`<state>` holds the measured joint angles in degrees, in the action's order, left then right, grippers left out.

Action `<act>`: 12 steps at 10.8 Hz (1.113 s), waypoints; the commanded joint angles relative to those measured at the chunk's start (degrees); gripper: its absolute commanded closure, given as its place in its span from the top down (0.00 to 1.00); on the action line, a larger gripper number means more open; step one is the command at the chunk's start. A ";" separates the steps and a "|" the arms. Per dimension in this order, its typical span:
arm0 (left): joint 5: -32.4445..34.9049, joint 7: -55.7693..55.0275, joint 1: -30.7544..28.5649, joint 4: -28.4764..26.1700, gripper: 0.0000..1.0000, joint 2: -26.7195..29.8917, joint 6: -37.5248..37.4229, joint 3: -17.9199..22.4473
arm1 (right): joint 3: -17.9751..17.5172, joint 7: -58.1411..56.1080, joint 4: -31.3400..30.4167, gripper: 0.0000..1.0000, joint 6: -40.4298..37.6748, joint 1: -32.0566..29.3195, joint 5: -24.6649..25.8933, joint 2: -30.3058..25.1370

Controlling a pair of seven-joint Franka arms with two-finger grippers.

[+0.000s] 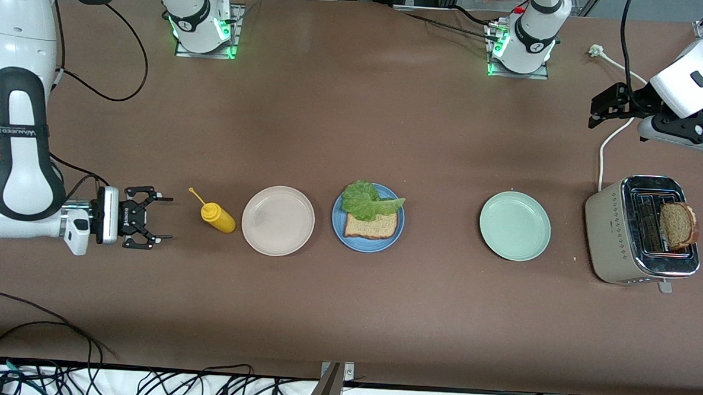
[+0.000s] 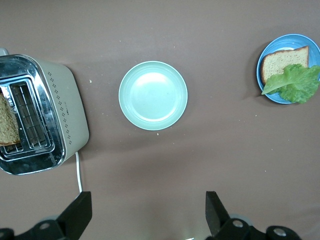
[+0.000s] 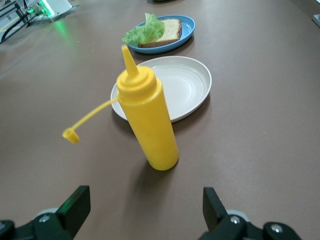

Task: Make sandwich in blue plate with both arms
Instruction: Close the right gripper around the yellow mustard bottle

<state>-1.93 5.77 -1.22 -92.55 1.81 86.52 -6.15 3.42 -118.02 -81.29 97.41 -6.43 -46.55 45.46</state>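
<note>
1. My right gripper point(image 1: 164, 218) hangs low over the table at the right arm's end, fingers spread, holding nothing. The yellow squeeze bottle point(image 1: 217, 216) stands just beside its fingertips, cap dangling on its tether. Risk: any forward sweep tips the bottle, because it is tall and narrow-based.
2. The beige plate point(image 1: 278, 220) lies next along the row, bare. Risk: I mistake it for the target; it matches in size and shape.
3. The blue plate point(image 1: 368, 217) sits mid-table with one bread slice point(image 1: 373, 225) and a lettuce leaf point(image 1: 368, 200) overhanging the rim. Risk: the ruffled leaf slides off when the top slice lands unevenly.
4. The mint-green plate point(image 1: 514, 225) is empty, toward the left arm's end.
5. The second bread slice point(image 1: 678, 225) stands in the toaster point(image 1: 614, 230). Risk: a crushing pinch crumbles it, or it snags in the slot.
6. My left gripper point(image 1: 592, 113) hangs above the table near the toaster, fingers spread, empty.
</note>
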 commanded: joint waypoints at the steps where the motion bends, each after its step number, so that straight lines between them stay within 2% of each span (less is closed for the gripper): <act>1: -0.79 -0.23 -0.10 1.58 1.00 -0.58 -1.27 -0.09 | -2.53 -5.72 0.79 1.00 1.82 -0.95 -3.44 3.30; 4: -0.79 -0.23 -0.19 1.58 1.00 -0.58 -1.27 -0.09 | -4.72 -9.94 0.79 1.00 3.22 -1.04 -6.27 6.04; 8: -0.88 -0.23 0.25 1.84 1.00 -0.75 -1.27 0.00 | -5.70 -15.39 0.79 1.00 3.84 -0.95 -6.97 8.68; 10: 0.52 -0.40 0.43 4.21 1.00 -1.80 -1.27 -0.09 | -5.88 -16.63 0.70 1.00 3.84 -0.95 -7.68 9.47; 12: 0.52 -0.41 0.43 4.30 1.00 -1.81 -1.27 -0.09 | -5.96 -17.86 0.61 1.00 3.84 -0.86 -8.81 10.78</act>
<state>-1.92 5.77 -1.05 -90.97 1.55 86.52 -6.19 -1.58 -133.67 -81.23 101.01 -6.57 -53.06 54.43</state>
